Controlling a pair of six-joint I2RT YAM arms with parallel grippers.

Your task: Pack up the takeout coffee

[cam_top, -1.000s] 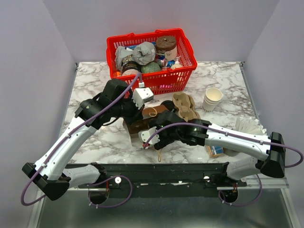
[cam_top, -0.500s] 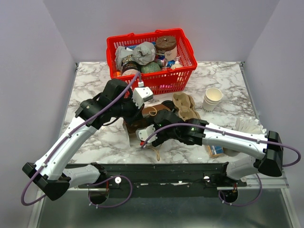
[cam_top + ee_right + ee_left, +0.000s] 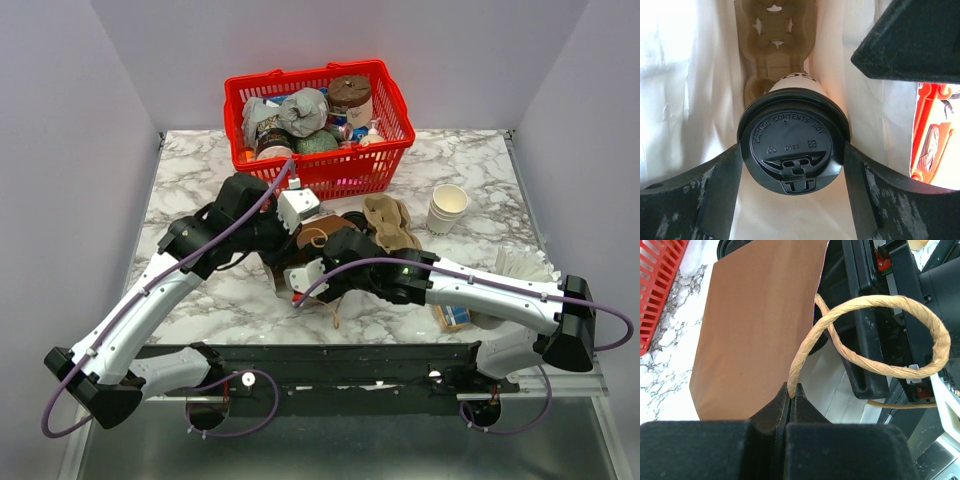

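Note:
The takeout coffee (image 3: 792, 137), a white cup with a black dome lid, sits between my right gripper's fingers (image 3: 722, 192). My right gripper (image 3: 792, 152) holds it inside the brown paper bag (image 3: 685, 90), whose inside is white. A cardboard cup carrier (image 3: 775, 45) lies deeper in the bag. My left gripper (image 3: 791, 390) is shut on the bag's twisted paper handle (image 3: 880, 335), beside the bag's brown side (image 3: 755, 330). In the top view the bag (image 3: 277, 272) lies mid-table between my left gripper (image 3: 298, 213) and my right gripper (image 3: 305, 280); the coffee is hidden there.
A red basket (image 3: 385, 150) full of items stands at the back. A stack of lidless paper cups (image 3: 447, 208) stands at the right. A cardboard carrier (image 3: 392, 222) lies behind the right arm. A small blue box (image 3: 453, 317) and white paper (image 3: 522, 265) lie at the right front.
My right gripper has moved left and a little farther away, deeper into the bag's mouth with the coffee. My left gripper has shifted slightly, still holding the handle.

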